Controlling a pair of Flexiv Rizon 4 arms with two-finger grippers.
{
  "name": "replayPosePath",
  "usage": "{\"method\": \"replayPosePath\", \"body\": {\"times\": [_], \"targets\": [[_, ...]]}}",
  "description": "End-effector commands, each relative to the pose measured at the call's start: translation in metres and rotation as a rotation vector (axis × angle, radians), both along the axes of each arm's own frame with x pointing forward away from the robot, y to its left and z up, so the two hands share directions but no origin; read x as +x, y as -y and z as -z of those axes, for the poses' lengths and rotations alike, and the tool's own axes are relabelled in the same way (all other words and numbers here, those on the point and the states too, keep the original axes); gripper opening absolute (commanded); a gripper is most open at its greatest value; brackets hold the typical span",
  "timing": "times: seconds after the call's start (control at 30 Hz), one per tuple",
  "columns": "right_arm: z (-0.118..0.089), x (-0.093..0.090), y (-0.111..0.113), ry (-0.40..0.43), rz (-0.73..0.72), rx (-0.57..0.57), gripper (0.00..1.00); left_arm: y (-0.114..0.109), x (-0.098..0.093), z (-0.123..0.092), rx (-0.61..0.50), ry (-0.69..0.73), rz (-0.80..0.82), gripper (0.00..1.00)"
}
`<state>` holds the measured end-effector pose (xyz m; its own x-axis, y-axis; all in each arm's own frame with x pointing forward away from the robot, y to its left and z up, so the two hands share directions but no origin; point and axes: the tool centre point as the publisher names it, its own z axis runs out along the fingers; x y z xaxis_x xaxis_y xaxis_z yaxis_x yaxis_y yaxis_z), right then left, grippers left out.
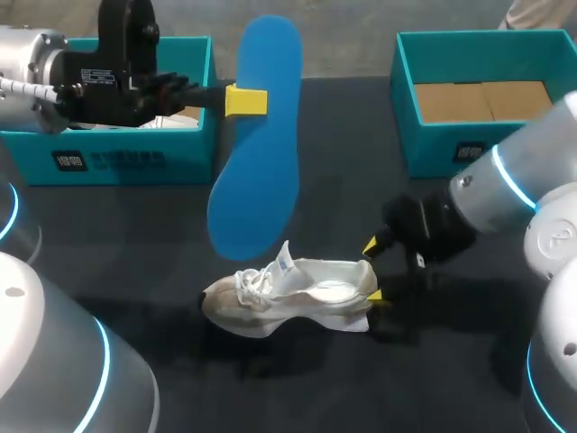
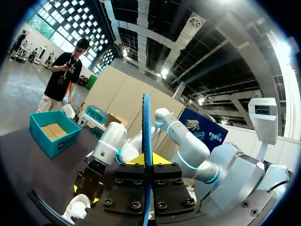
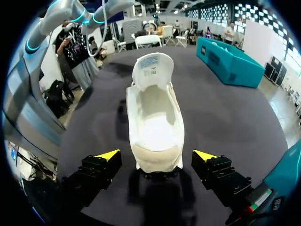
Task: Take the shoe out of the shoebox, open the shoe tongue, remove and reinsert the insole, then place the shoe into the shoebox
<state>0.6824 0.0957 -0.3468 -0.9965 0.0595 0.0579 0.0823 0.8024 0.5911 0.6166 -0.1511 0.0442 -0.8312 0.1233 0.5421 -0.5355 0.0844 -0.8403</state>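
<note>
The shoe (image 1: 288,293) lies on its sole in the middle of the dark worktop (image 1: 135,262), out of both boxes, toe towards the left arm's side and heel towards the right. From above, the left end effector (image 1: 245,101) is clamped on the blue insole (image 1: 257,135) and holds it in the air behind the shoe, just beside the left shoebox (image 1: 117,153). I'd say it is held high to keep the shoe's mouth free. The right end effector (image 1: 373,271) brackets the heel, seemingly to steady the shoe for reinsertion, and the right shoebox (image 1: 478,99) sits well apart behind it. Along the left wrist, the insole (image 2: 146,132) shows edge-on, pinched between the two fingers of the left end effector (image 2: 146,162), with the shoe (image 2: 77,207) and the right end effector (image 2: 86,193) below. Along the right wrist, the right end effector (image 3: 157,157) is released: a strip of worktop shows between each yellow tip and the heel, so nothing is gripped. The shoe (image 3: 155,127) has no blue insole inside, and its tongue (image 3: 151,68) is pulled up and forward, which leaves a clear way in.
</note>
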Motion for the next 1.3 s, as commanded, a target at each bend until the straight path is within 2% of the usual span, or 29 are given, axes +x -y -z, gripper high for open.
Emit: {"method": "replayPosePath", "body": {"times": [0.03,0.43,0.83,1.3], "targets": [[-0.007,0.000,-0.007,-0.027,-0.022,-0.404,1.00,0.001,0.000,0.001,0.003,-0.001,0.001,0.00],[-0.022,0.002,-0.022,-0.079,-0.035,-0.601,1.00,0.001,0.000,0.001,0.003,-0.001,0.001,0.00],[-0.024,0.003,-0.028,-0.101,0.010,-0.761,1.00,0.001,0.000,0.001,0.003,-0.001,0.001,0.00],[-0.027,-0.007,-0.026,-0.085,0.023,-0.775,1.00,0.001,0.000,0.001,0.003,-0.001,0.001,0.00]]}}
